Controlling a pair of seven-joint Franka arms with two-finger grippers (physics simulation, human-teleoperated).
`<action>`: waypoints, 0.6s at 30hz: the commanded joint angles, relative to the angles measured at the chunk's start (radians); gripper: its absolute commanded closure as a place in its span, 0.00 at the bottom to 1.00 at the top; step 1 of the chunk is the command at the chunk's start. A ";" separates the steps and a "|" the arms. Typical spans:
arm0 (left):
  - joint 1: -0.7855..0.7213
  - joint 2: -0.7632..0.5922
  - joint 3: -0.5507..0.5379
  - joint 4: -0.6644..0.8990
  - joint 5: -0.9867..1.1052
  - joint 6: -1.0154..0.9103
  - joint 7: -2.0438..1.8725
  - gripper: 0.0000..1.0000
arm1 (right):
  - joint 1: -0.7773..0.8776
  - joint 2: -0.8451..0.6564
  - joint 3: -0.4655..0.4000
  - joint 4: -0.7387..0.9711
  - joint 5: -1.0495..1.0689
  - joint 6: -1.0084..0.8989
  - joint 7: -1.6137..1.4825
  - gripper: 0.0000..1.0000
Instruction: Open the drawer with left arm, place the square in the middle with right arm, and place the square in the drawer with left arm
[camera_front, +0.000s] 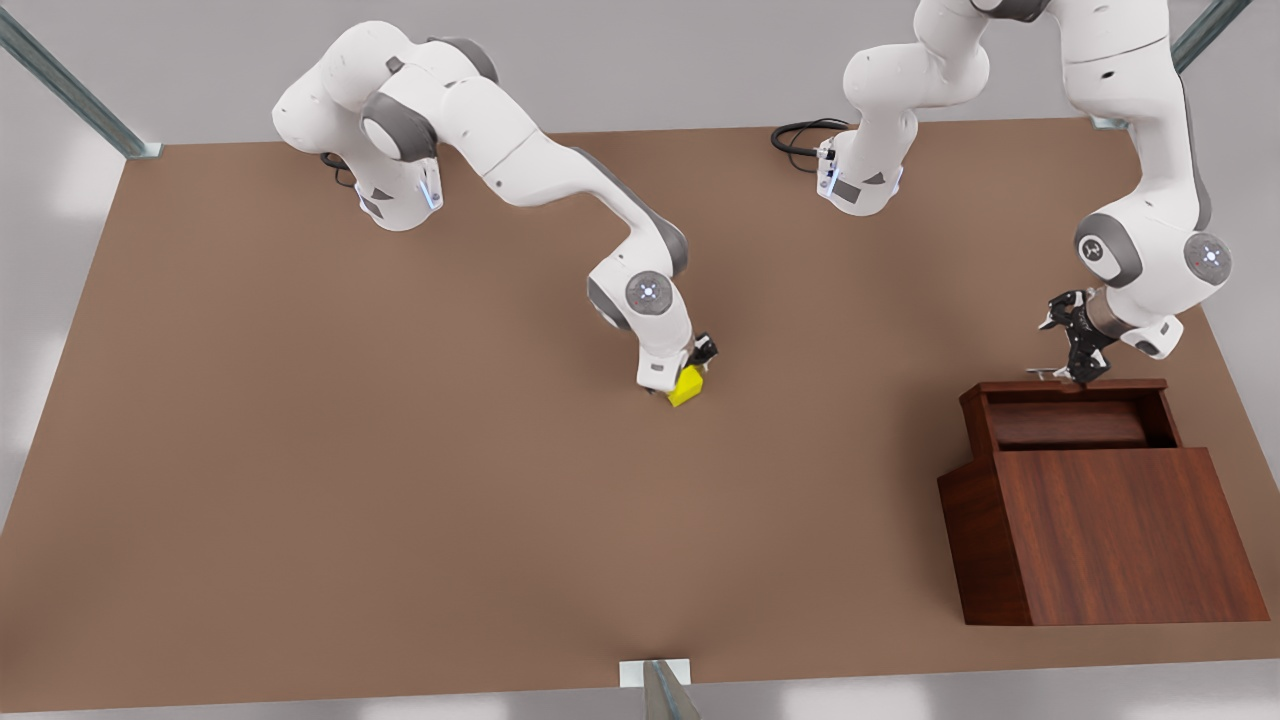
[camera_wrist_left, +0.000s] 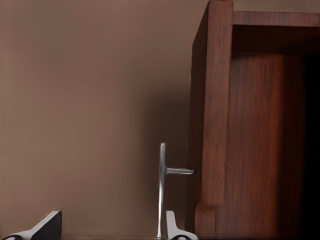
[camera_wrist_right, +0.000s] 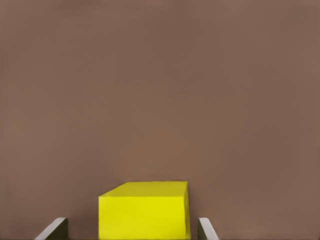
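Square (camera_wrist_right: 144, 210): yellow, sitting about mid-bench, well away from every edge, so looks like it's on the middle spot already.
Right gripper (camera_front: 676, 378): down over the square, fingers (camera_wrist_right: 55, 227) spread either side with a sliver of bench (camera_front: 300, 450) showing in both gaps, so not pinching.
Left gripper (camera_front: 1075, 365): at the drawer's far end, fingers (camera_wrist_left: 172, 227) spread, handle (camera_wrist_left: 162, 190) between them and just beside one finger.
Drawer (camera_front: 1070, 420): slid out of the box (camera_front: 1120, 530) toward the bench's far edge, tray open on top. Box parked by the edge on the front view's right, toward the near corner.
Stage, best guess: opening done, drop-off about done, left-arm pickup yet to come.
Risk 1: lifting the right gripper at a slant could clip the square and skid or tip it, spoiling the spot for the left arm.
Risk 2: backing the left gripper off sideways could snag the handle on that close finger and drag the drawer part shut.
Risk 3: both arms heading for mid-bench together could bump.
Hard to tell: square looks tilted in the front view, can't say if flat on the bench.
Hidden: right fingertips behind the wrist in the front view, drawer floor partly in shadow, handle's lower end cut off in the left wrist view.
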 joint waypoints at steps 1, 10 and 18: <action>0.001 -0.002 0.000 0.000 0.002 -0.002 0.000 0.00 | 0.000 -0.006 0.000 -0.001 -0.001 -0.001 0.000 0.00; -0.015 -0.097 0.009 0.002 0.065 -0.111 0.026 0.00 | -0.558 -0.494 0.033 -0.110 -0.234 -0.619 -0.081 0.00; -0.143 0.041 -0.280 0.526 0.013 -0.451 0.554 0.00 | -1.063 -0.620 0.179 -0.003 -0.312 -0.844 -0.340 0.00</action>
